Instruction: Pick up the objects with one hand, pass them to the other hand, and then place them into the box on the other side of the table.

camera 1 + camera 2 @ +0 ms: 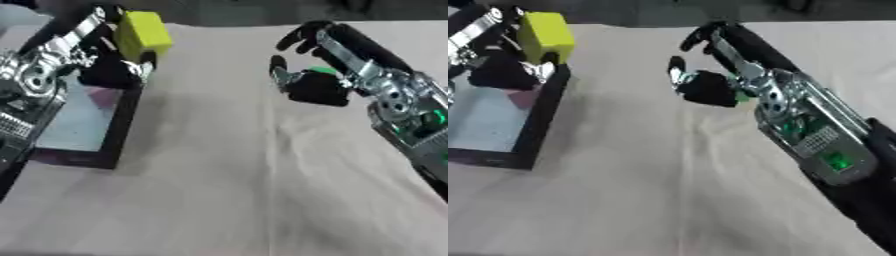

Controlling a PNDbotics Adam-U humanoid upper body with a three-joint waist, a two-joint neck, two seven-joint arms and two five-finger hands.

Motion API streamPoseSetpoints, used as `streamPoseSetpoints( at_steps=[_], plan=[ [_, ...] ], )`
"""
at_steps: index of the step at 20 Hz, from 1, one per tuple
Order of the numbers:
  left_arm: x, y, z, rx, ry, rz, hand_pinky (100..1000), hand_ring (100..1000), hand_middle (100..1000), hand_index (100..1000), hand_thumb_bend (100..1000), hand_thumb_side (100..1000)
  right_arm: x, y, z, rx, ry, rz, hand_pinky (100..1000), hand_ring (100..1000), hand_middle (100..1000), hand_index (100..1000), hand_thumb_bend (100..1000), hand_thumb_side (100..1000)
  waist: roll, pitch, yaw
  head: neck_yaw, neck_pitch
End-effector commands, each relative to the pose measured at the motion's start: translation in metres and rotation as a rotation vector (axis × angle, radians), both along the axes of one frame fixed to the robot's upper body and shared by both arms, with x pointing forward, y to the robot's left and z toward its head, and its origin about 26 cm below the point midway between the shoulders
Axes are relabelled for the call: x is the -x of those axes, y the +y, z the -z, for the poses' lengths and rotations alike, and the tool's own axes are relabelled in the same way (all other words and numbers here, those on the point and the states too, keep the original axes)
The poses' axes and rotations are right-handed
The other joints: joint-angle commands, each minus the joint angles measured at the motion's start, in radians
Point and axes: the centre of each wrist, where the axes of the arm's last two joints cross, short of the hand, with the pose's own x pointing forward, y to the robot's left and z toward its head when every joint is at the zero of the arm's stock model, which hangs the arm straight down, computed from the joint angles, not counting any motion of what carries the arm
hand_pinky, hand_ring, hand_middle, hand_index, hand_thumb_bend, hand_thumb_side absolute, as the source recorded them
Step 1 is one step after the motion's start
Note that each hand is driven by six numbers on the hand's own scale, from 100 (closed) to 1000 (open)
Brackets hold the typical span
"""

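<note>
left hand: the black-and-silver left hand [118,67] is seen at 10 o'clock, fingers clamped on the yellow block-shaped object [143,33], which is held above the far-right corner of the box.
yellow block: it is carried at the top of the hand, over the rim and not yet inside; it is held clear of the rim.
box: the dark-walled open box with a pale shiny floor [124,120] is set at 9 o'clock on the beige cloth-covered table [245,190]; a faint pinkish patch is seen on its floor.
right hand: the black right hand [706,87] is held at 1 o'clock, well apart from the box, fingers spread open with nothing seen between them; a small green patch [324,70] is seen just behind it, its nature not made out.
step judged: placing stage, release not yet made.
risk 1: the block is held over the wall, so it could be dropped onto the rim and tipped out onto the cloth.
risk 2: the box could be nudged if the hand is lowered against the wall.
risk 3: the block could be snagged on a finger at release and dragged back out.
</note>
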Motion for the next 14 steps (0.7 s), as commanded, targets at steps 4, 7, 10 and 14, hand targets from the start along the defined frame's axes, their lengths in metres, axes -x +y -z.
streamPoseSetpoints(
  at_steps=[4, 7, 10, 14],
  plan=[
    [-0.006, 0.04, -0.011, 0.066, 0.008, -0.094, 686, 659, 582, 506, 100, 180, 0.004, -0.011, -0.014, -0.021, -0.077, 0.033, 849, 823, 828, 774, 100, 473, 0.008, -0.036, 0.003, 0.023, -0.01],
    [-0.01, 0.056, -0.009, 0.101, 0.018, -0.138, 688, 657, 583, 508, 100, 176, 0.005, -0.014, -0.016, -0.032, -0.101, 0.051, 849, 822, 827, 772, 100, 462, 0.005, -0.035, 0.004, 0.034, -0.012],
    [-0.017, 0.07, -0.003, 0.121, 0.031, -0.195, 688, 655, 584, 512, 100, 180, 0.006, -0.017, -0.019, -0.043, -0.124, 0.068, 848, 821, 826, 771, 106, 461, 0.003, -0.034, 0.005, 0.045, -0.017],
    [-0.024, 0.083, 0.006, 0.156, 0.04, -0.259, 686, 655, 587, 518, 100, 189, 0.006, -0.02, -0.019, -0.049, -0.149, 0.09, 849, 820, 825, 771, 113, 463, -0.005, -0.033, 0.004, 0.064, -0.022]
  ],
)
